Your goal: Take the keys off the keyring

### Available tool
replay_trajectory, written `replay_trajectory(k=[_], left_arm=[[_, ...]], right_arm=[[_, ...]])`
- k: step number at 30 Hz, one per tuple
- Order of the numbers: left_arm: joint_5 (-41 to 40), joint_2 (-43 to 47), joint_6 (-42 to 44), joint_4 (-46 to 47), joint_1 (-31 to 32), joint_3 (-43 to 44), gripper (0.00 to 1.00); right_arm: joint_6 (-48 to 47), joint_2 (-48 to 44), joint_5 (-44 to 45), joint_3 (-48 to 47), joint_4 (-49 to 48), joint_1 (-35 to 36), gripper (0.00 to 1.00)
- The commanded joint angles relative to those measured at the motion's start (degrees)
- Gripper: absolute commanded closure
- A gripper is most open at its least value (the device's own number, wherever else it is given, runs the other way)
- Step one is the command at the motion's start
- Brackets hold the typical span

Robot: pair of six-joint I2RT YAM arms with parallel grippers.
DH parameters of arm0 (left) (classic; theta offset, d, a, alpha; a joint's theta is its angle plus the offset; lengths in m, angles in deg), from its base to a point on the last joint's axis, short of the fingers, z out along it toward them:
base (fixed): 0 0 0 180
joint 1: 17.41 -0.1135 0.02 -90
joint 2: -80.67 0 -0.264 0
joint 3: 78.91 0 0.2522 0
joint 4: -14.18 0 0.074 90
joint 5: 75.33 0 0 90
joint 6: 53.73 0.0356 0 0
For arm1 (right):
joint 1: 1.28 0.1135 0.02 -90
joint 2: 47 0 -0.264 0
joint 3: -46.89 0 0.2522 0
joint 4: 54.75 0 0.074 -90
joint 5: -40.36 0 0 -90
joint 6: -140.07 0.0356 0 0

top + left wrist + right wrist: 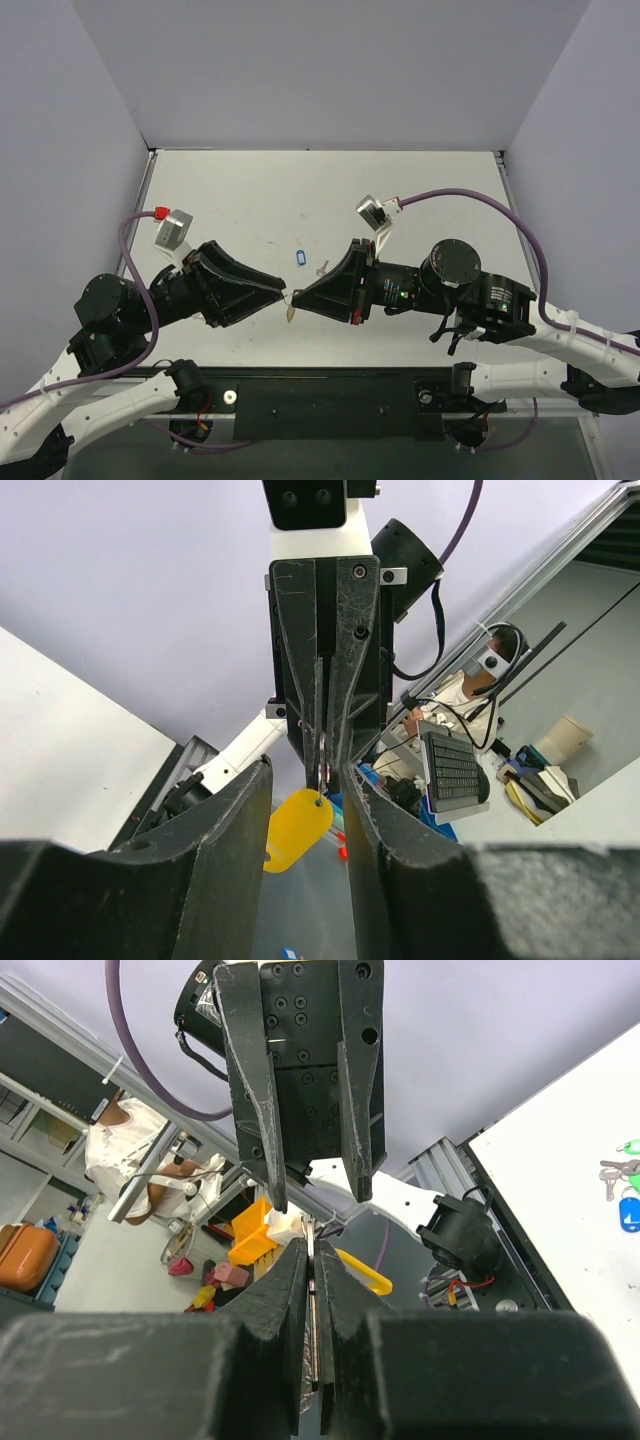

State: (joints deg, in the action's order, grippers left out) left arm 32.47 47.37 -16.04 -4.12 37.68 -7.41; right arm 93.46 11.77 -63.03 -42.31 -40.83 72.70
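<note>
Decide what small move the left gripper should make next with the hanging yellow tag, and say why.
Probably close the left gripper on the keyring, at the metal just above its yellow tag. The right gripper is shut on that metal end, and the tag dangles with the left gripper's open fingers either side of it, so a second grip looks needed before anything can be worked off.

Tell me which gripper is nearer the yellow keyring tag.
Right. The right gripper is shut on the keyring at its metal ring, yellow tag dangling; the left gripper faces it, jaws apart, gripping nothing.
</note>
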Motion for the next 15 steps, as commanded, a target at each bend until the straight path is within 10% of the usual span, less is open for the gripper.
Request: replay_trajectory(k=[1,15], left_arm=[[1.5,-0.9,-0.5,3.7,0.3,0.5,0.58],[3.8,-1.9,-0.8,6.0,0.3,0.5,0.69]], right_arm=[[-0.2,-0.7,0.8,-1.0,-4.0,0.4,1.00],[-0.7,-0.8,2.3,-0.9,-3.9,0.3,1.00]])
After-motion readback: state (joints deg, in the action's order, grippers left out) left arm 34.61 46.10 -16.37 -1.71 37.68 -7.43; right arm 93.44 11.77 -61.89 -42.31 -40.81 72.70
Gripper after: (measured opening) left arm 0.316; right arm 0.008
